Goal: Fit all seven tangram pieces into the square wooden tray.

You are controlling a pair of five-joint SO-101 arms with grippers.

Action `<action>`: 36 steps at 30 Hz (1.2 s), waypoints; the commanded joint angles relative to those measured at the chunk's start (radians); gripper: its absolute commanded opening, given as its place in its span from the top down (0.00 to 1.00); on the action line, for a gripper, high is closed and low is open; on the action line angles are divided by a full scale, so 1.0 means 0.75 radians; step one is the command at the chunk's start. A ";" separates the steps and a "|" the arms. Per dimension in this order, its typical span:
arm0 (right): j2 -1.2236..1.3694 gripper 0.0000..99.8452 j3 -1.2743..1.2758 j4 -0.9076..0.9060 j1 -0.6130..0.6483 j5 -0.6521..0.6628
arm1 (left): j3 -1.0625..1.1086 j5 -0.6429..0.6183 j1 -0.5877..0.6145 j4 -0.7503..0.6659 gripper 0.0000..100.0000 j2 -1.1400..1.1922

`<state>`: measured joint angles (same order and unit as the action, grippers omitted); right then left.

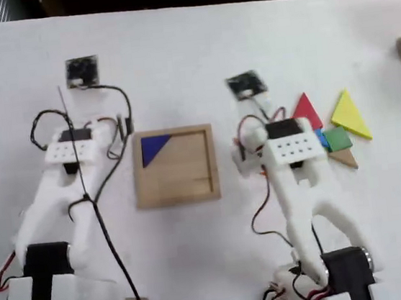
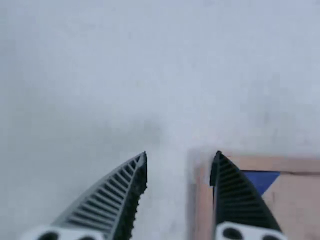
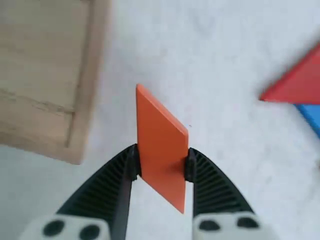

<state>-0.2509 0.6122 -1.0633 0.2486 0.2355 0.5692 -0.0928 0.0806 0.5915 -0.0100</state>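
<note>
The square wooden tray (image 1: 181,172) lies flat in the middle of the white table (image 1: 190,57), with an arm on either side of it. Bare tabletop runs from the tray's far rim to the table's far edge, and a narrower bare strip lies along its near rim.

Inside the tray, a dark blue triangle (image 1: 152,148) sits in the far corner on the left arm's side, with its straight edges against the rim. The rest of the tray floor is bare wood.

The left gripper (image 2: 181,160) is wide open and holds nothing. It hangs at that same corner, with one finger (image 2: 235,200) over the tray's rim and the other out over bare table.

The right gripper (image 3: 161,162) is clamped on an orange piece (image 3: 160,135), a flat slab with slanted ends held flat by its side edges between the two pads. It sits over the open strip of table between the tray's right rim and the loose pieces. Whether the piece touches the table cannot be told.

The other pieces are grouped on the table to the right of that arm:
- A red triangle (image 1: 306,112) and a yellow triangle (image 1: 349,116) lie on the far side.
- A light blue piece (image 1: 321,138) is partly under the arm, with a green square (image 1: 338,139) touching it.
- A tan triangle (image 1: 345,157) lies just nearer than the green square.
</note>
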 commanded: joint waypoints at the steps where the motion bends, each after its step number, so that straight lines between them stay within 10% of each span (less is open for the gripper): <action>1: -0.005 0.98 -0.125 -0.009 0.152 0.045 | -0.096 -0.098 0.081 0.002 0.79 -0.007; 21: 0.570 0.88 -0.483 0.206 0.443 -0.219 | -0.098 -0.092 0.081 0.004 0.79 -0.011; 27: 0.717 0.72 -0.655 0.062 0.447 -0.211 | -0.098 -0.092 0.075 0.002 0.79 -0.011; 36: 0.666 0.81 -0.919 -0.373 0.304 -0.209 | -0.088 -0.092 0.056 0.004 0.79 -0.019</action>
<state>0.3046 -0.0107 -1.2612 0.5386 0.0806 0.5554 -0.1542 0.1312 0.5915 -0.0100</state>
